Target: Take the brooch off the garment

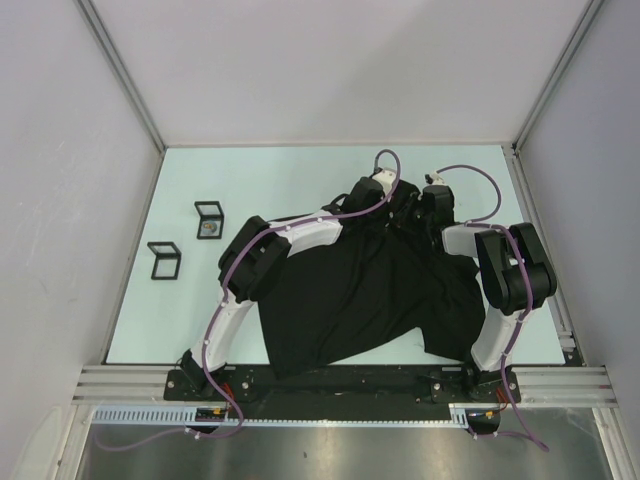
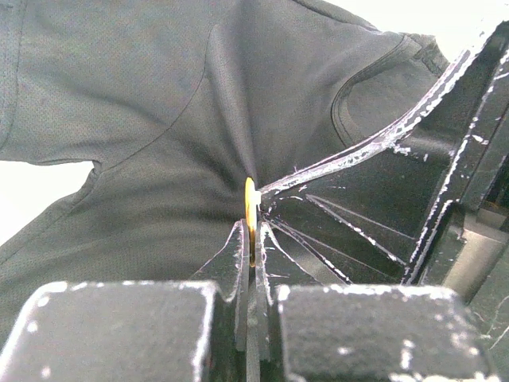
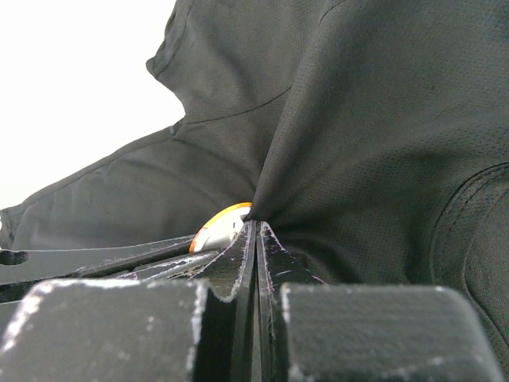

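Observation:
The garment (image 1: 360, 290), a black T-shirt, lies spread on the pale table, and both arms reach to its far part. In the left wrist view my left gripper (image 2: 253, 232) is shut on the thin yellow edge of the brooch (image 2: 250, 203), with the garment (image 2: 159, 119) drawn into a point behind it. My right gripper (image 3: 256, 228) is shut on a pinch of the garment (image 3: 382, 119) right beside the brooch (image 3: 216, 232), which shows an orange rim and a white face. The two grippers' fingertips nearly touch. From above, the brooch is hidden under the grippers.
Two small black open-frame boxes (image 1: 209, 221) (image 1: 164, 260) stand on the table left of the shirt. Grey walls with metal posts close in the table on three sides. The arms' base rail (image 1: 330, 382) runs along the near edge.

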`<control>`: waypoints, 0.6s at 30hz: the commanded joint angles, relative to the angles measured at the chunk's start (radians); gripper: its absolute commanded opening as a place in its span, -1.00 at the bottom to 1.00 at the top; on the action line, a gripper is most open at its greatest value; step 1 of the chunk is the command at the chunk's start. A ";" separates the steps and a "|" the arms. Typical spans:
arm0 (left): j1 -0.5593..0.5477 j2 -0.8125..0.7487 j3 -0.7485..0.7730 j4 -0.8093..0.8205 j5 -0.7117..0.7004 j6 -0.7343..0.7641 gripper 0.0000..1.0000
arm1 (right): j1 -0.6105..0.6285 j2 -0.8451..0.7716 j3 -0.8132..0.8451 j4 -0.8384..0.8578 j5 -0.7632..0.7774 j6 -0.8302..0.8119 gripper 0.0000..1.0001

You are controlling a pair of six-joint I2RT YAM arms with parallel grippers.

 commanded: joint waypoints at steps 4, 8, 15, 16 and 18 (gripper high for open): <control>-0.040 0.013 0.016 0.009 0.111 0.000 -0.99 | 0.038 -0.018 0.016 0.160 -0.129 0.062 -0.97; -0.040 0.013 0.003 0.018 0.107 -0.002 -1.00 | 0.032 -0.025 0.015 0.173 -0.148 0.105 -0.97; -0.042 0.019 -0.018 0.037 0.105 -0.012 -1.00 | 0.032 -0.050 0.015 0.180 -0.136 0.175 -0.99; -0.043 0.019 -0.021 0.037 0.107 -0.014 -0.99 | 0.034 -0.051 0.015 0.180 -0.136 0.189 -0.99; -0.046 0.018 -0.026 0.040 0.107 -0.014 -1.00 | 0.038 -0.051 0.015 0.187 -0.127 0.201 -1.00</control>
